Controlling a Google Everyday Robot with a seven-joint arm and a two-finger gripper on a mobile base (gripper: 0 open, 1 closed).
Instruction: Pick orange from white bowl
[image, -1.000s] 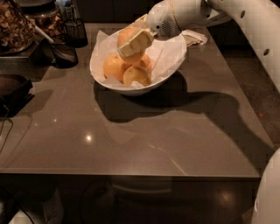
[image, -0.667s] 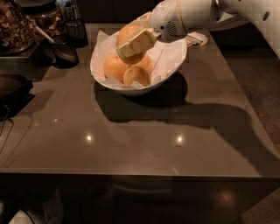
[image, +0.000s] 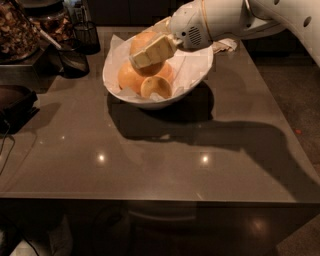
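Swinging the big white arm (image: 280, 15) up and out of the lower right corner since a second ago, now reaching in from the upper right edge only, while shifting the gripper (image: 150, 50) hardly at all. Hanging the gripper above the back left part of the white bowl (image: 150, 102), slanting down toward the left. Clamping the pale yellow fingers (image: 159, 46) on the orange (image: 141, 42), laying one finger across its front and hiding its middle, keeping the other partly in sight behind. Holding the orange over the inside of the bowl, higher than the rest of the fruit, showing its rounded top above the finger and a darker strip below; touching the fruit underneath or hanging just clear, not possible to tell. Leaving the other oranges (image: 130, 77) lying in the bowl, at the left, front and right, crowding together just beneath the gripper. Lining the bowl with white paper (image: 192, 67), poking up past the rim at the back. Resting the bowl on the grey worktop (image: 150, 160), toward its far side, and throwing a wide dark shadow (image: 200, 130) across it to the front and right. Standing a dark mesh cup (image: 86, 36) by the far left corner, near the bowl but not touching it.
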